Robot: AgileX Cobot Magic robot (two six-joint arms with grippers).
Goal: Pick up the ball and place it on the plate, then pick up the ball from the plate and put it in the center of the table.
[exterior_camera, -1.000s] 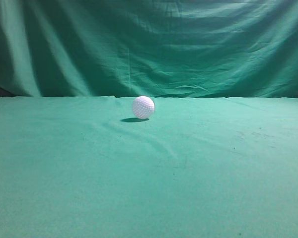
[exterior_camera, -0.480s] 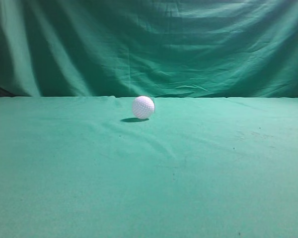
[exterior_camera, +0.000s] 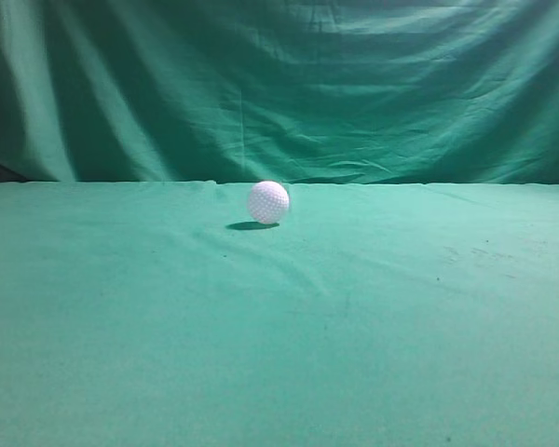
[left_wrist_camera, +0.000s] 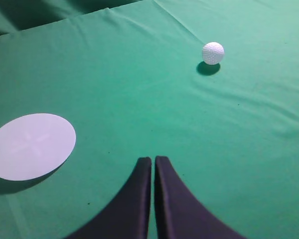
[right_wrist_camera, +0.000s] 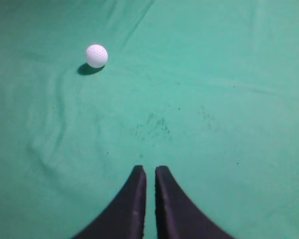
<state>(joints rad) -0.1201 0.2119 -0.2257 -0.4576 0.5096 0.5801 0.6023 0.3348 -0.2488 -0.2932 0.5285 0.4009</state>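
The white dimpled ball (exterior_camera: 268, 202) rests on the light green table (exterior_camera: 373, 307) near its far edge. It also shows in the left wrist view (left_wrist_camera: 213, 53) and the right wrist view (right_wrist_camera: 96, 56). A flat white round plate (left_wrist_camera: 32, 145) lies on the cloth at the left of the left wrist view; the exterior view does not show it. My left gripper (left_wrist_camera: 153, 160) is shut and empty, well short of the ball. My right gripper (right_wrist_camera: 150, 170) is shut and empty, also far from the ball. Neither gripper shows in the exterior view.
A darker green draped backdrop (exterior_camera: 279, 84) hangs behind the table's far edge. The cloth has shallow wrinkles around the ball and a patch of small dark specks (right_wrist_camera: 152, 125) ahead of my right gripper.
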